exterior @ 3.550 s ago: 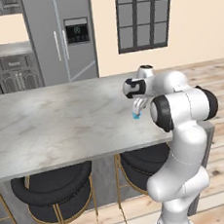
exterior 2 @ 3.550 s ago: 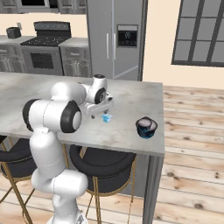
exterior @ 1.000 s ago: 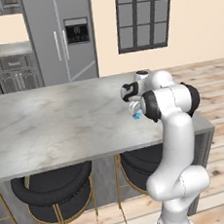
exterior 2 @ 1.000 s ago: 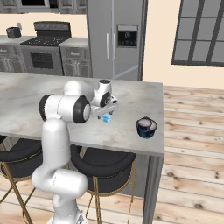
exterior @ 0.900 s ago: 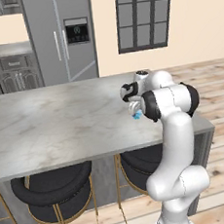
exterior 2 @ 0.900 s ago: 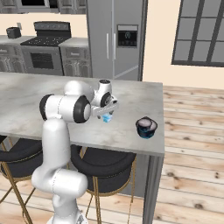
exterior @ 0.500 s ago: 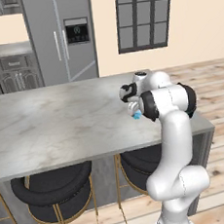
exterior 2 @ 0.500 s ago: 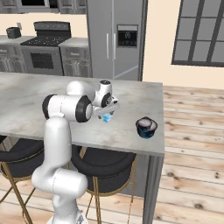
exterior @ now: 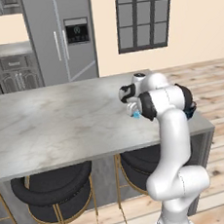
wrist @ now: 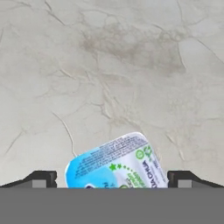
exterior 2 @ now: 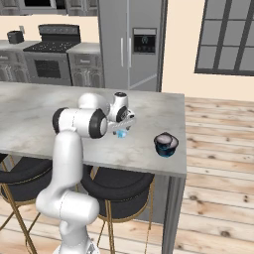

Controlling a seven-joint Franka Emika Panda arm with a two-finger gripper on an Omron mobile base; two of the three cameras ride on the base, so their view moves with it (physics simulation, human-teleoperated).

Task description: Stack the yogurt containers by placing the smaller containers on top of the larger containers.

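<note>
Grey-veined marble covers the long kitchen island, with a tall stainless steel refrigerator against the wall behind it, a dark range with grey cabinets to one side, and a dark-framed window in the cream wall. Two round black stools with thin gold legs stand tucked under the near edge of the island, over pale wood plank flooring.

Above the counter, the white arm bends over so that its two-finger gripper points down at the small light-blue translucent yogurt cup. In the hand view the cup's printed blue and white foil lid lies between the two dark fingertips, which stand wide apart on either side of it without touching it. The cup rests on the marble, near the island's end; in the base views it shows as a small blue patch just below the hand, though it is too small there to tell whether the fingers reach down around its sides.

Well apart from it, close to the island's corner, sits the squat dark round yogurt cup with a pale top, upright on the marble. In the left base view it is mostly hidden behind the arm's elbow.
</note>
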